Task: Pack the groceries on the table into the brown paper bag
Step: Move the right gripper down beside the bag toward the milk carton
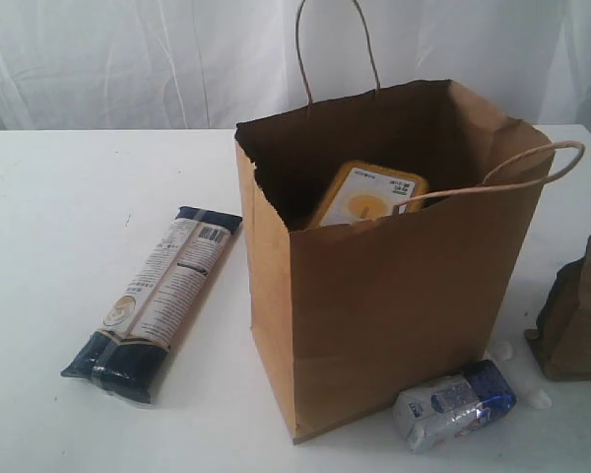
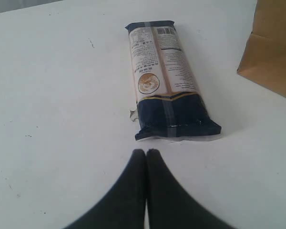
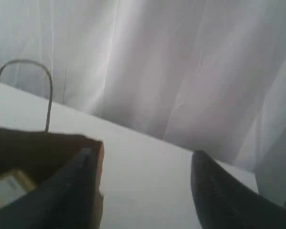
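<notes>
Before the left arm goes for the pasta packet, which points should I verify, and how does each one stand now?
1. Left gripper open for a grasp: not ok. Its jaws are shut and hold nothing.
2. Pasta packet free to lift: ok. It lies flat on the table, apart from the bag, with nothing on it.
3. Brown paper bag upright, mouth open: ok.
4. Room inside the bag: cannot tell. A yellow item leans inside and the bottom is hidden.
5. Right gripper clear of the bag's mouth: cannot tell. It is open and empty, with one finger close to the rim.
</notes>
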Robot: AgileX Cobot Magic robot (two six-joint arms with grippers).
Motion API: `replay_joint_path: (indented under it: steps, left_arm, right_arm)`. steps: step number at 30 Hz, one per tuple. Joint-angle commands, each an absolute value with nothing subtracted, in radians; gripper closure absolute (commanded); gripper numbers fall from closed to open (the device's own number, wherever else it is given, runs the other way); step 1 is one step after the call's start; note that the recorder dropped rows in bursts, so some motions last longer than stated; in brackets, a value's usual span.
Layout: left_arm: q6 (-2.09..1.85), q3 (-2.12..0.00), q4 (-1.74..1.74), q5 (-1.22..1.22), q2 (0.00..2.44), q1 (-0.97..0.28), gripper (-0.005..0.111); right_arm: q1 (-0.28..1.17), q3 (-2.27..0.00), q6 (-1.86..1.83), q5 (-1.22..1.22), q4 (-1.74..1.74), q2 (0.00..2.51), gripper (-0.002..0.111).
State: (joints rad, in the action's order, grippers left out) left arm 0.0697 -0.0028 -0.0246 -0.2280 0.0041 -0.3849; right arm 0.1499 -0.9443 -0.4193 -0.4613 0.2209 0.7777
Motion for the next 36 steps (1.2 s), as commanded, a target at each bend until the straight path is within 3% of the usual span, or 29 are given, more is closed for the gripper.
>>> replay_joint_path:
  steps: [1,9,13,17,24,30,36]
  left_arm:
    - [0.069,0.000,-0.018,-0.229,0.000,-0.383,0.107]
    - [0.069,0.000,-0.018,-0.229,0.000,-0.383,0.107]
    - [0.069,0.000,-0.018,-0.231,0.000,-0.383,0.107]
    - [0.069,0.000,-0.018,-0.231,0.000,-0.383,0.107]
    - [0.069,0.000,-0.018,-0.231,0.000,-0.383,0.107]
    - [0.069,0.000,-0.018,-0.231,0.000,-0.383,0.107]
    - [0.069,0.000,-0.018,-0.231,0.000,-0.383,0.107]
  right_arm:
    - [0.139,-0.896,-0.332,-0.670,0.164,0.695,0.053]
    - [0.139,-0.841,-0.319,-1.030,0.172,0.620,0.053]
    - [0.139,-0.805,-0.485,-1.126,0.323,0.620,0.053]
    - [0.139,-0.746,-0.637,-1.123,0.574,0.631,0.054]
    - [0.147,-0.621,-0.756,-1.115,0.633,0.724,0.075]
    - [0.257,-0.547,-0.765,-1.048,0.633,0.790,0.090]
    - [0.402,-0.475,-0.787,-0.909,0.633,0.849,0.094]
